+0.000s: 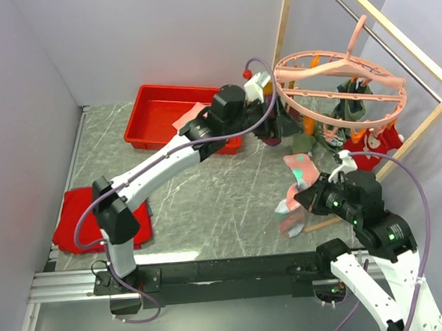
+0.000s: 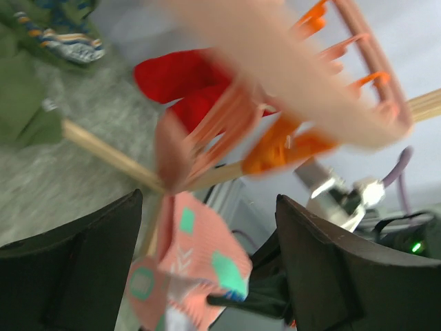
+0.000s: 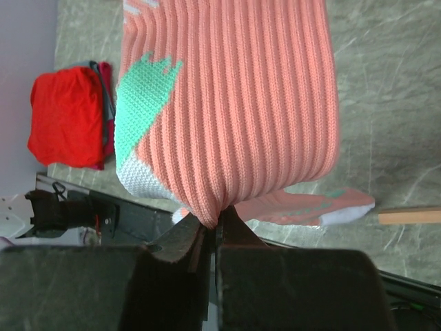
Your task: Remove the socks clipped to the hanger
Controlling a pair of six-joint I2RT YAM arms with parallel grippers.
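The round pink hanger [image 1: 343, 83] hangs at the back right with maroon [image 1: 271, 129], olive [image 1: 304, 142] and red socks [image 1: 370, 152] clipped below it. My right gripper [image 3: 217, 221] is shut on the edge of a pink sock with mint patches [image 3: 234, 103], held up in front of the hanger [image 1: 300, 168]. Another pink sock [image 1: 288, 214] lies on the table underneath. My left gripper [image 2: 207, 207] is open at the ring's left edge [image 1: 262, 103], nothing between its fingers [image 2: 69, 269]. An orange clip [image 2: 282, 148] hangs just beyond them, blurred.
A red tray [image 1: 147, 125] sits at the back of the table behind the left arm. A folded red cloth [image 1: 82, 219] lies at the left edge. The wooden-framed rail [image 1: 393, 27] carrying the hanger slants along the right wall, its lower bar [image 3: 410, 216] near the table.
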